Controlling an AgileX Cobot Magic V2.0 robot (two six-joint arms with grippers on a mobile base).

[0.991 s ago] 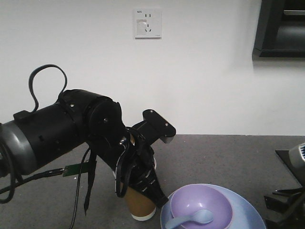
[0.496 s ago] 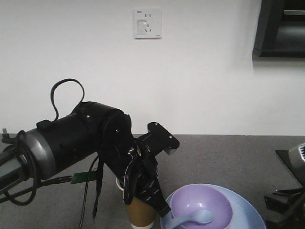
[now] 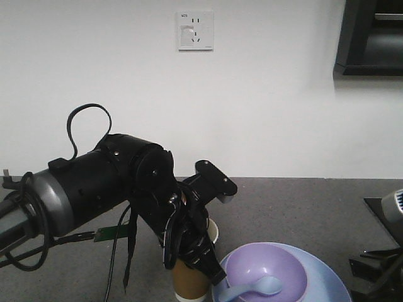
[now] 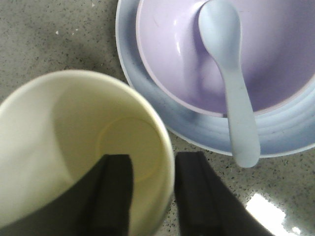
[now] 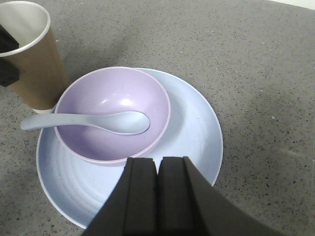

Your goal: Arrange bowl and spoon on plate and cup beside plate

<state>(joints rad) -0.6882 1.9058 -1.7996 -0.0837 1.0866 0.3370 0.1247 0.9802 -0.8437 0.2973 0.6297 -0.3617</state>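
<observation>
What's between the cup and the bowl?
Only the plate's rim and the spoon's handle separate cup and bowl, in the right wrist view.

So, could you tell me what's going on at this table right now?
The left gripper has one finger inside and one outside the cup's wall, with the cup standing beside the plate. The bowl sits on the plate, and the spoon lies in the bowl with its handle over the rim. The right gripper hovers shut to the right of the plate, holding nothing.
</observation>
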